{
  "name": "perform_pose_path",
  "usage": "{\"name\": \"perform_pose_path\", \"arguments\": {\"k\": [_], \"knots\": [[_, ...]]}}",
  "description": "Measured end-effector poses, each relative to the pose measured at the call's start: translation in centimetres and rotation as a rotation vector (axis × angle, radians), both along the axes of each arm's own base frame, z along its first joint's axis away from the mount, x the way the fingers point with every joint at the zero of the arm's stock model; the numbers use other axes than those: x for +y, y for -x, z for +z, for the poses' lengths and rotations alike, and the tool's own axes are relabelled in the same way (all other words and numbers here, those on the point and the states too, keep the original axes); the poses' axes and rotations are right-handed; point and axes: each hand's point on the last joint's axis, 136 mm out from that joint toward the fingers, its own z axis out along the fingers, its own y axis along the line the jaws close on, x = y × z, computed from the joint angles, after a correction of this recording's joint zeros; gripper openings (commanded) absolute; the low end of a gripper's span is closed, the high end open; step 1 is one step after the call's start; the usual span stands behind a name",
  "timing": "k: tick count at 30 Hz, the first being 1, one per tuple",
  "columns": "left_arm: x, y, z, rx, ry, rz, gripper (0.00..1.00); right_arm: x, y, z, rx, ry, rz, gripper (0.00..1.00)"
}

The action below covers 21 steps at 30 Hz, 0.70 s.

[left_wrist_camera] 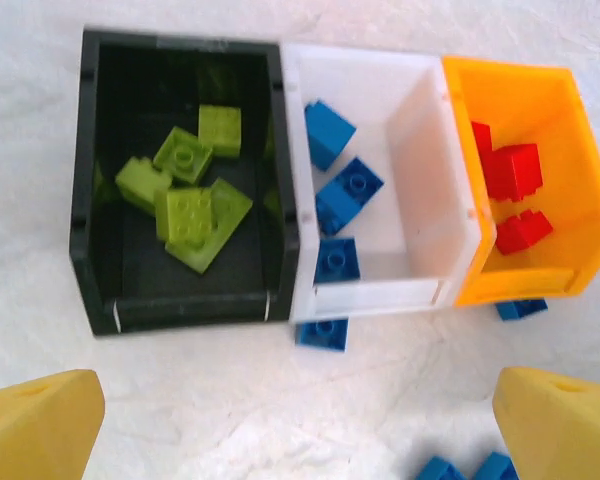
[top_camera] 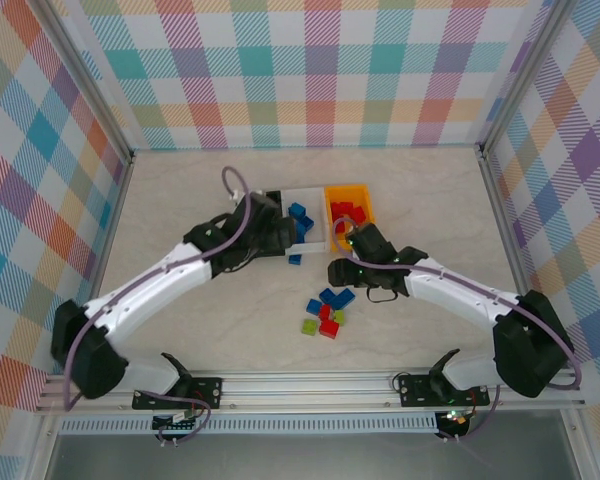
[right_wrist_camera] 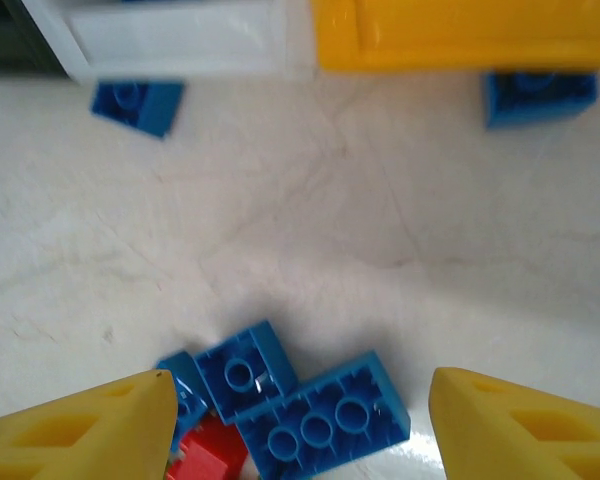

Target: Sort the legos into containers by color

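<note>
Three containers stand in a row: a black bin (left_wrist_camera: 180, 305) with several lime green legos (left_wrist_camera: 185, 180), a white bin (left_wrist_camera: 380, 295) holding blue legos (left_wrist_camera: 348, 190), and an orange-yellow bin (left_wrist_camera: 570, 150) with red legos (left_wrist_camera: 515, 170). My left gripper (left_wrist_camera: 300, 430) hovers open and empty on the near side of the bins (top_camera: 283, 238). My right gripper (right_wrist_camera: 300, 430) is open above the loose pile (top_camera: 325, 312), its yellow fingers (right_wrist_camera: 80, 430) either side of two upturned blue legos (right_wrist_camera: 325, 425) without touching them. A red lego (right_wrist_camera: 205, 455) lies beside those.
One stray blue brick (left_wrist_camera: 322, 333) lies on the table against the white bin's front. Another (right_wrist_camera: 538, 97) sits at the orange bin's front edge. Checkered walls enclose the table (top_camera: 180, 330) on the left, back and right.
</note>
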Motion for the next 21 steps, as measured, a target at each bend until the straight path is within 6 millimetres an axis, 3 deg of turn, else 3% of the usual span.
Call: {"name": "perform_pose_path", "arguments": {"k": [5, 10, 21], "knots": [[3.2, 4.4, -4.8, 0.100, 0.002, 0.035, 1.00, 1.1, 4.3, -2.7, 0.097, 0.053, 0.106, 0.63], [4.5, 6.3, -4.9, 0.103, 0.035, 0.052, 1.00, 1.4, 8.0, -4.9, 0.162, 0.091, 0.150, 0.55], [4.8, 6.6, -4.6, 0.097, 0.054, 0.064, 1.00, 1.0, 7.1, -5.2, 0.148, 0.075, 0.011, 0.41]]}}
